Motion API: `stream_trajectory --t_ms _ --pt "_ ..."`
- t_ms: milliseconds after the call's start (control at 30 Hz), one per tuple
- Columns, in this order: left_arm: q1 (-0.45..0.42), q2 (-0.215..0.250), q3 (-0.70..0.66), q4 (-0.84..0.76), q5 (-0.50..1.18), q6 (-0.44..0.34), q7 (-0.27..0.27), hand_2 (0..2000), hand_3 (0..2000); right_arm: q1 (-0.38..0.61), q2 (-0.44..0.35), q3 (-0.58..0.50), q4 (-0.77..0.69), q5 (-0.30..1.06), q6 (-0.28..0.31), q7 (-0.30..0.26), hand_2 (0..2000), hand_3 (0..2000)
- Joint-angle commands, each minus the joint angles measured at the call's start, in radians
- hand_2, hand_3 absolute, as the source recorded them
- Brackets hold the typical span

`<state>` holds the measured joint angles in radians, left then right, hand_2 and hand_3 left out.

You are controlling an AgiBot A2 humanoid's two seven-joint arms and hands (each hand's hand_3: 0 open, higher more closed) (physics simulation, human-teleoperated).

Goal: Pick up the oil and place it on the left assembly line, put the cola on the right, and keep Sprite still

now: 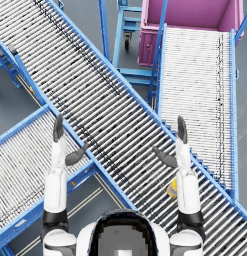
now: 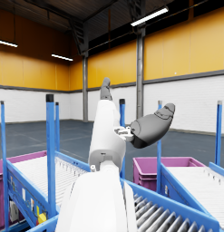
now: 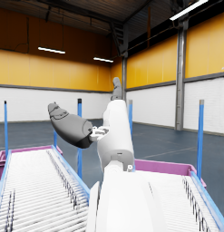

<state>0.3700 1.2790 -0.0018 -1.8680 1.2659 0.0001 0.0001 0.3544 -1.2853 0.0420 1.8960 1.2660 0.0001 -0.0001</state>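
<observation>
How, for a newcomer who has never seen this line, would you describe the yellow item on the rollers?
Find the wide roller conveyor running diagonally across the head view. Follow it down to the right forearm; the yellow item shows just beside it, partly hidden. It is the only coloured thing on those grey rollers.

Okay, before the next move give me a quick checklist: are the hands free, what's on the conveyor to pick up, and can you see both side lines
1. Left hand free: ok, fingers apart, holding nothing.
2. Right hand free: ok, fingers apart, holding nothing.
3. Oil located: cannot tell. A yellow object lies on the central conveyor, mostly hidden behind the right forearm.
4. Cola and Sprite located: not ok, neither shows in any view.
5. Drop-off lines in view: ok, the left conveyor and the right conveyor both show in the head view.
</observation>
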Motion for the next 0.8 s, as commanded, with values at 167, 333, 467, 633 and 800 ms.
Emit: stream_trajectory --t_ms 167,333,467,633,800 --pt "0.059 0.005 -0.073 -0.024 0.092 0.000 0.000 0 0 0.019 -0.010 -0.072 0.026 0.092 0.000 0.000 0 0" --pt "0.070 0.008 -0.104 -0.050 0.109 0.000 0.000 0 0 -0.007 -0.016 -0.099 0.032 0.109 0.000 0.000 0 0" --pt "0.077 0.010 -0.114 -0.048 0.112 0.000 0.000 0 0 -0.004 -0.020 -0.110 0.031 0.112 0.000 0.000 0 0" --pt "0.068 0.016 -0.119 -0.052 0.113 0.000 0.000 0 0 -0.013 -0.027 -0.109 0.030 0.113 0.000 0.000 0 0" --pt "0.062 0.021 -0.120 -0.063 0.113 0.000 0.000 0 0 -0.022 -0.033 -0.117 0.043 0.113 0.000 0.000 0 0"
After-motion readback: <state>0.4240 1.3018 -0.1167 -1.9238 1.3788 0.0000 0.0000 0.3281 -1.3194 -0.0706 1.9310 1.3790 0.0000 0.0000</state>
